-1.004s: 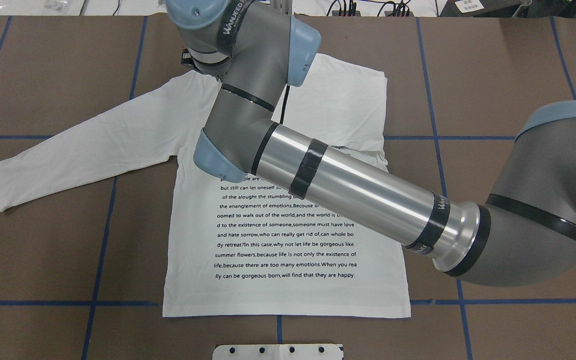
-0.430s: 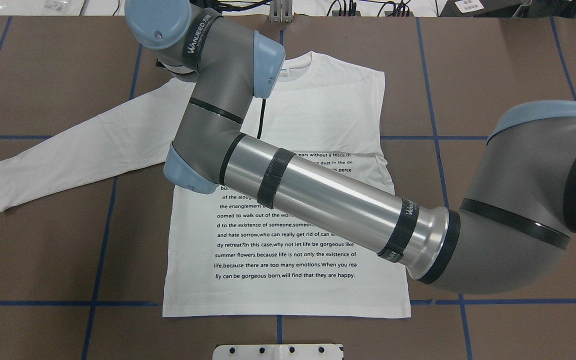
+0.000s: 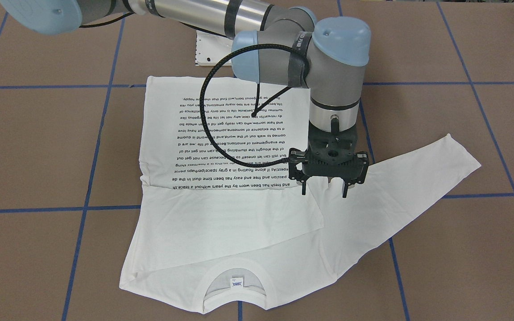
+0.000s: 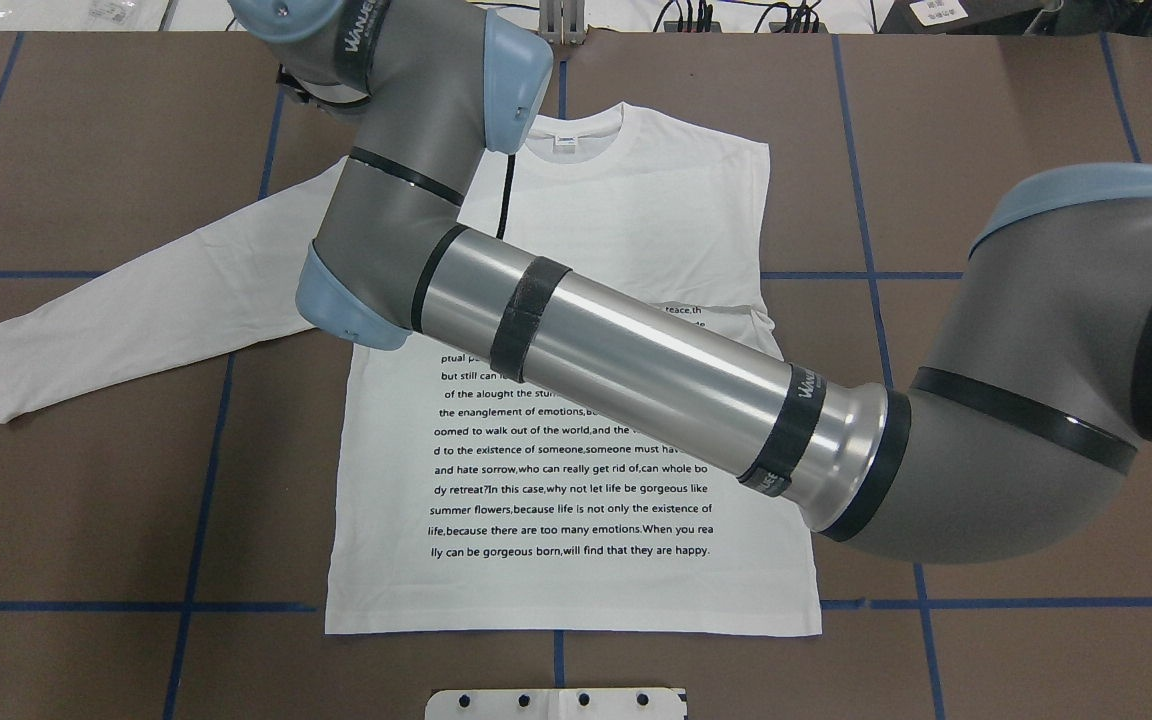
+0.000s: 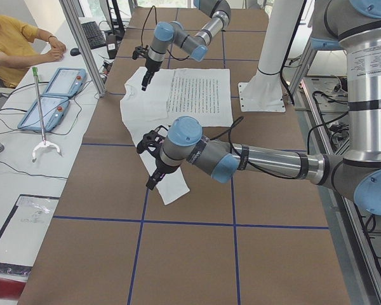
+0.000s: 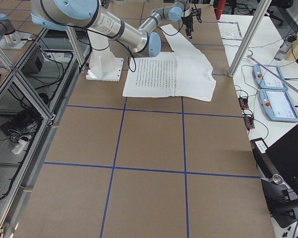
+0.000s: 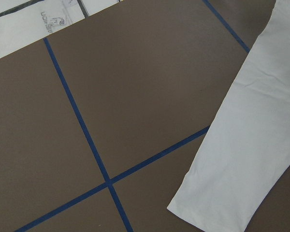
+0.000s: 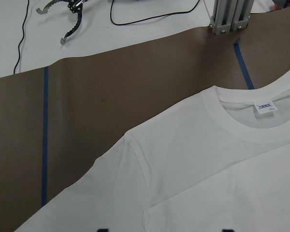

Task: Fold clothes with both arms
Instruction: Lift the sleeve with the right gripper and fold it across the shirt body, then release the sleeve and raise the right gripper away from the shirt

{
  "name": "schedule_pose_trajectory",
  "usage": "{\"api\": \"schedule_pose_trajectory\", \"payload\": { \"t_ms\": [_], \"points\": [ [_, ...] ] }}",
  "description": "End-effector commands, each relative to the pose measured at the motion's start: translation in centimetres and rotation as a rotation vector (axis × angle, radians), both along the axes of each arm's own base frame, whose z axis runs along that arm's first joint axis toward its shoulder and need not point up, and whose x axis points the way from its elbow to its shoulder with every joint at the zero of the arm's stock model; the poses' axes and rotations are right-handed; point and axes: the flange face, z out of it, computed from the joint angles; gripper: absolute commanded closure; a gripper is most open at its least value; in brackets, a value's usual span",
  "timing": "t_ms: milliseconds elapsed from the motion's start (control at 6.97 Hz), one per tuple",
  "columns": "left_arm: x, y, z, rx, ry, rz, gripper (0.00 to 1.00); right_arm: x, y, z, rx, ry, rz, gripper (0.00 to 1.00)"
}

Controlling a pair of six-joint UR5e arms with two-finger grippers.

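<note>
The clothes, one white long-sleeved T-shirt [image 4: 576, 480] with black text, lies flat and face up, its collar [image 4: 576, 140] at the far side. One sleeve is folded across the chest [image 3: 230, 214]. The other sleeve [image 4: 136, 310] stretches out to the overhead view's left, and its cuff [image 7: 241, 169] shows in the left wrist view. My right arm reaches across the shirt; its gripper [image 3: 325, 191] hangs open and empty high above that sleeve's shoulder. My left gripper [image 5: 152, 181] hovers near the cuff; it is empty, but I cannot tell whether it is open or closed.
A white base plate [image 4: 556, 703] sits at the near table edge. Blue tape lines [image 4: 196, 500] cross the brown table. Beyond the far edge stand frame posts [image 5: 82, 44] and a side table with two teach pendants [image 5: 51, 95], where a person [image 5: 13, 44] sits.
My right arm has swung further toward the overhead view's left, off the neck area. The collar and its label now show. The shirt has not moved.
</note>
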Motion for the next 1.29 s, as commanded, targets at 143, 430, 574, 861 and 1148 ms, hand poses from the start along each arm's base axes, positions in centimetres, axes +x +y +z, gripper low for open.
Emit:
{"api": "schedule_pose_trajectory", "payload": {
  "t_ms": [143,430,574,861,1148],
  "points": [
    [0.4,-3.7,-6.2,0.018,0.072,-0.098,0.00,10.4,-6.7,6.2,-0.046,0.057,-0.132,0.00],
    [3.5,-4.0,-7.0,0.107,0.097,-0.038,0.00,20.3,-9.7,13.0,0.004,0.033,-0.229,0.00],
    [5.2,-3.9,-6.3,0.093,0.092,-0.009,0.00,25.1,-10.3,17.1,0.027,0.024,-0.268,0.00],
    [9.7,-3.1,-3.6,0.027,0.042,0.016,0.00,34.2,-8.8,27.5,0.096,0.073,-0.328,0.00],
    [15.2,-2.6,-0.6,0.004,-0.018,0.061,0.00,43.2,-4.9,35.6,0.152,0.117,-0.372,0.01]
  ]
}}
